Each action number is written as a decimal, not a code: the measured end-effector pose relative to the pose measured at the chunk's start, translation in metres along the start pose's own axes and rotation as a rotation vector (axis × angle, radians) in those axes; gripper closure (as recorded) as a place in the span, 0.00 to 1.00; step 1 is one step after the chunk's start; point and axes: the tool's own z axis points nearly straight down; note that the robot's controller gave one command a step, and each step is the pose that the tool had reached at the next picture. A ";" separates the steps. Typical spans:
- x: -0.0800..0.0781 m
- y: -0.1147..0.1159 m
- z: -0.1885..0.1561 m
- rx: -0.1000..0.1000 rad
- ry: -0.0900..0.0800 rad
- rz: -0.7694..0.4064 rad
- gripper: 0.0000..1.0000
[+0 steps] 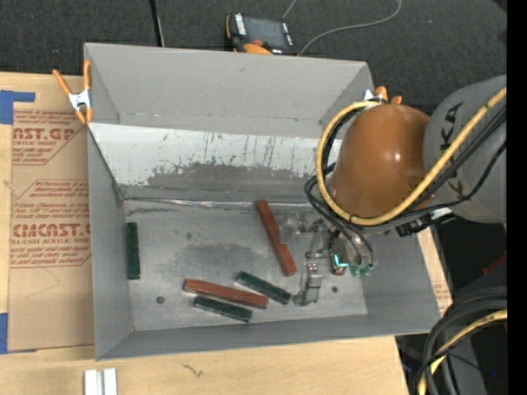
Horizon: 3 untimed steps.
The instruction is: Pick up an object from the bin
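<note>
Nearest, at 6 o'clock, we see a dark green stick point(222, 308) and a red stick point(225, 293). At 5 o'clock the gripper point(308, 293) sits low by the short green stick point(263, 288); we cannot tell the claw's width. Approach step, we judge; next calls for straddling, closing, lifting. Farther off lies a brown stick point(276, 237).

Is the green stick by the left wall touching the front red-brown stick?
Apart. The camera view shows bare floor between the green stick and the red-brown stick.
</note>
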 end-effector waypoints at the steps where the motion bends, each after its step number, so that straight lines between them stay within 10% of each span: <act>1: -0.016 0.018 0.129 0.000 -0.001 -0.128 0.00; 2: -0.017 0.017 0.125 0.000 -0.005 -0.125 1.00; 3: -0.026 0.034 -0.002 -0.001 -0.016 -0.052 1.00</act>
